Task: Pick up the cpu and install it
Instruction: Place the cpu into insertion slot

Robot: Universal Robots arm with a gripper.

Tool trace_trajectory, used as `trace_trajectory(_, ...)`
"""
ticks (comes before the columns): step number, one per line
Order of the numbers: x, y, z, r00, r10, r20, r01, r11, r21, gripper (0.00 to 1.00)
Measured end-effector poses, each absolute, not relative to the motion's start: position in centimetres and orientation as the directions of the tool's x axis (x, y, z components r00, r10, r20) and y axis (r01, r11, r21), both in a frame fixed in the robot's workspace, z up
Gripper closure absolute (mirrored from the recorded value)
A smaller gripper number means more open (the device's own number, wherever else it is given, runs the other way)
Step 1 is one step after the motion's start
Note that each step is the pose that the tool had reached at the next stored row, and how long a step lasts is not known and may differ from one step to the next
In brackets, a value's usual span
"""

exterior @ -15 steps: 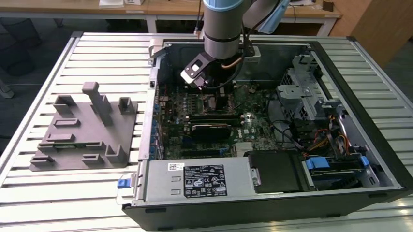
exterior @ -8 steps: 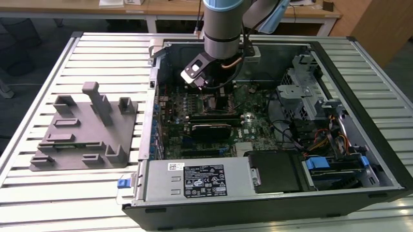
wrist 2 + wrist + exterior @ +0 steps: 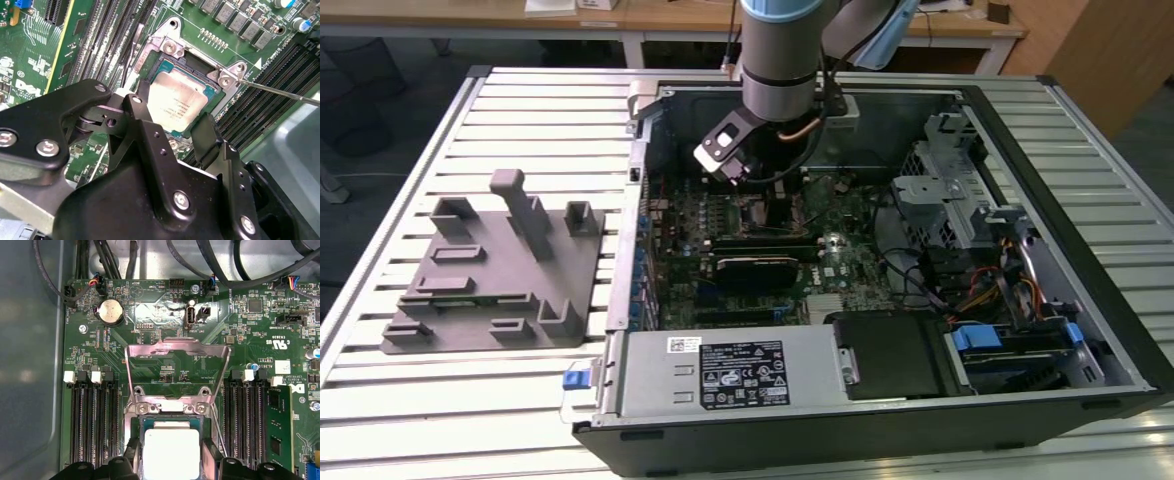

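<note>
The cpu (image 3: 178, 101) lies in the socket (image 3: 200, 64), just beneath the hand (image 3: 173, 109)

near edge of the cpu (image 3: 177, 102) hidden behind the hand (image 3: 175, 114), its grip unclear, arm (image 3: 781, 60) cropped at exterior view's top

Arm (image 3: 781, 70) above open computer case (image 3: 854, 440)

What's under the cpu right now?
The socket: its dark frame shows round the cpu, with the green board beyond. The contacts beneath are covered by the cpu, so I cannot tell whether it is fully seated.
</note>
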State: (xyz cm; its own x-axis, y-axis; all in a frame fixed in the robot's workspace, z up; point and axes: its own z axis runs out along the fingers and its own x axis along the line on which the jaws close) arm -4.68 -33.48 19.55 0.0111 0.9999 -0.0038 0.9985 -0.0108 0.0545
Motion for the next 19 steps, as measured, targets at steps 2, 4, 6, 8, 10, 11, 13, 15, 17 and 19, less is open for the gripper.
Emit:
trace_trajectory(2,-4.7,-33.5,19.7,0.011,1.000,-0.004,0.998,-0.011,0.055,0.40)
trace_trajectory(4,-4.7,-33.5,19.9,0.011,1.000,-0.003,0.998,-0.011,0.055,0.40)
trace_trajectory(6,-4.7,-33.5,20.2,0.011,1.000,-0.004,0.998,-0.011,0.055,0.41)
trace_trajectory(8,-4.7,-33.5,20.4,0.011,1.000,-0.004,0.998,-0.011,0.054,0.53)
trace_trajectory(10,-4.7,-33.5,20.6,0.011,1.000,-0.004,0.998,-0.011,0.054,0.59)
trace_trajectory(11,-4.7,-33.5,20.7,0.011,1.000,-0.004,0.998,-0.011,0.054,0.59)
trace_trajectory(13,-4.7,-33.5,21.0,0.011,1.000,-0.004,0.998,-0.011,0.054,0.71)
trace_trajectory(15,-4.7,-33.5,21.3,0.011,1.000,-0.004,0.998,-0.011,0.054,0.83)
trace_trajectory(17,-4.7,-33.5,21.4,0.011,1.000,-0.003,0.998,-0.011,0.054,0.89)
trace_trajectory(19,-4.7,-33.5,21.6,0.011,1.000,-0.004,0.998,-0.011,0.054,0.89)
